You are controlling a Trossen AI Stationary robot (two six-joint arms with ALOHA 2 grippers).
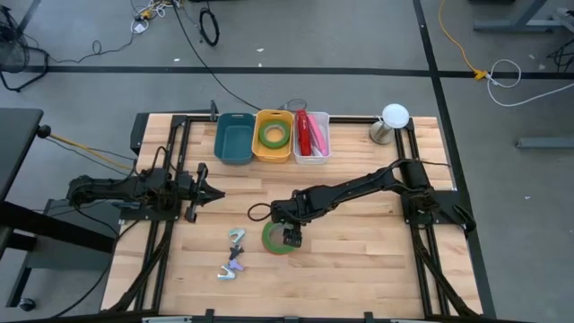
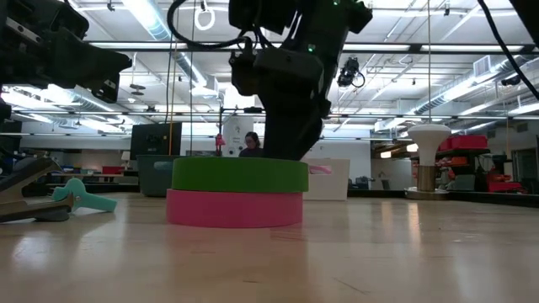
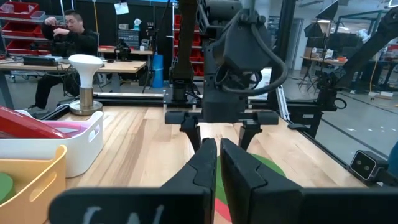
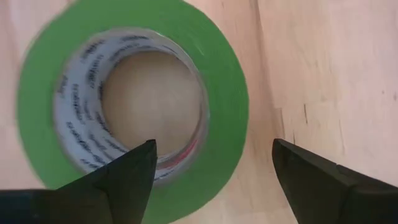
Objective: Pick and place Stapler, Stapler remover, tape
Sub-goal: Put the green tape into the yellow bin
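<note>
The wooden table carries everything. From above, the left arm waits over the table's left side, its gripper pointing toward the middle; its own wrist view shows the two dark fingers pressed almost together, holding nothing. The right arm reaches in from the right, and its gripper hangs over the tape near the table's centre.

Along the far edge sit three bins side by side: a teal bin, a yellow bin with another green roll inside, and a white bin holding red and pink items. To their right stands a white-topped lamp-like stand.

The low view reveals that the tape lies stacked on a pink roll; from overhead just the green ring shows. Only the right wrist view shows how the right gripper stands: fingers spread wide, one over the ring's centre hole, the other outside the rim over bare wood, neither clearly touching the tape.

Left of the tape, the high view shows a row of small pieces: a greenish clawed one, a black one, a purple one and a pale blue clawed one, close to each other. Which is the stapler remover I cannot tell. The low view shows a teal clawed piece and a darker one beside it.

The left wrist view takes in a seated person in the room behind the table.
</note>
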